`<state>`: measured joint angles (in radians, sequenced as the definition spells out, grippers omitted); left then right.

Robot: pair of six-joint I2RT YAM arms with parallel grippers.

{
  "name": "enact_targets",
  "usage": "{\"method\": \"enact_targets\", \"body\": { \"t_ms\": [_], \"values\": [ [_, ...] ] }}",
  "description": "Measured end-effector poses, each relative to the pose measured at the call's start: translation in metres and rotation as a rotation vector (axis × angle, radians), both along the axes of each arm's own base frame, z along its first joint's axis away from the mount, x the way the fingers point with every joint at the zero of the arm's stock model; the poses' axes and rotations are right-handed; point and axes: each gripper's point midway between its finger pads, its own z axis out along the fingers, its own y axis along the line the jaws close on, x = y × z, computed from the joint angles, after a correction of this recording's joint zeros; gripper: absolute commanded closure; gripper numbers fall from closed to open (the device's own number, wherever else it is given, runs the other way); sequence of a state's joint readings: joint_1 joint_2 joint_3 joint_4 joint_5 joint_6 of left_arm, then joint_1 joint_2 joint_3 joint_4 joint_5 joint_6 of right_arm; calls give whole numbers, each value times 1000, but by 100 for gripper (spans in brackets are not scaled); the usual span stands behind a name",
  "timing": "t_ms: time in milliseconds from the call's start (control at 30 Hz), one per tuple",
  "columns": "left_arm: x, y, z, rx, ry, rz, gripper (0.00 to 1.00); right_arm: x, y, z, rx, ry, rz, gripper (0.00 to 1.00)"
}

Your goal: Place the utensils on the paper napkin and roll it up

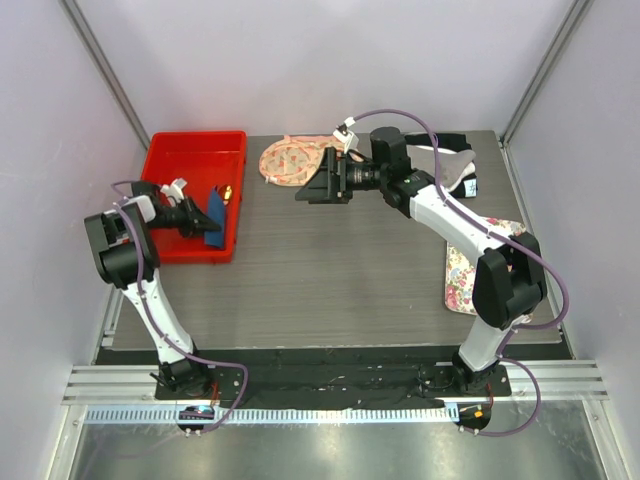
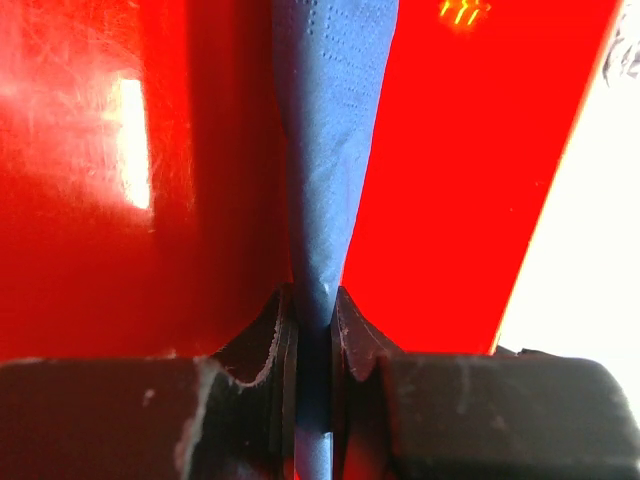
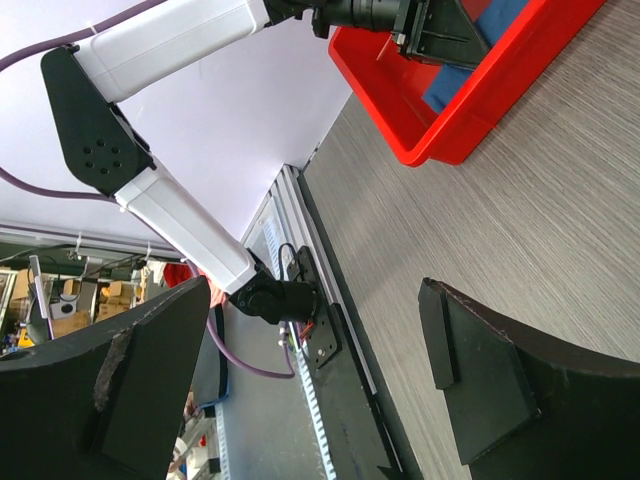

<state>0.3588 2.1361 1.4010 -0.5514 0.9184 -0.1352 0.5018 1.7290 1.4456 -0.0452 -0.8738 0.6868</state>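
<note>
We see our left gripper [image 2: 315, 312] clamped on the paper napkin [image 2: 335, 150] over the red tray [image 1: 185, 160], far left, a utensil [image 2: 462, 12] nearby; our right gripper [image 1: 322, 186] hangs, fingers apart, above the table [image 1: 330, 285].

No text, label, brand, number or sign can be read in any of the views.

Robotics lab test cell, white panel walls [image 1: 330, 60], aluminium frame rails [image 1: 100, 385], grey worktable [image 1: 330, 270]
</note>
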Motion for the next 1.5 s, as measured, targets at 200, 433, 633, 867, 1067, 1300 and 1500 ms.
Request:
{"method": "enact_targets", "body": {
  "t_ms": [200,433,633,867,1067,1300,1500],
  "values": [
    [2,-6,-2,-14,20,2,98,0,0,-1,-1,3,0,6],
    [9,-8,-3,-12,44,-2,83,1,1,-4,-3,10,4,7],
    [8,-4,-6,30,62,-8,68,2,2,-5,-1,19,8,7],
    [6,-2,-2,69,73,-3,59,1,3,-4,3,29,12,7],
    [7,3,5,128,62,8,34,1,3,-3,6,31,14,7],
    [8,18,9,260,40,26,22,1,3,1,12,23,17,7],
    [7,44,12,454,35,74,0,2,2,0,10,19,15,4]
  ]
}}
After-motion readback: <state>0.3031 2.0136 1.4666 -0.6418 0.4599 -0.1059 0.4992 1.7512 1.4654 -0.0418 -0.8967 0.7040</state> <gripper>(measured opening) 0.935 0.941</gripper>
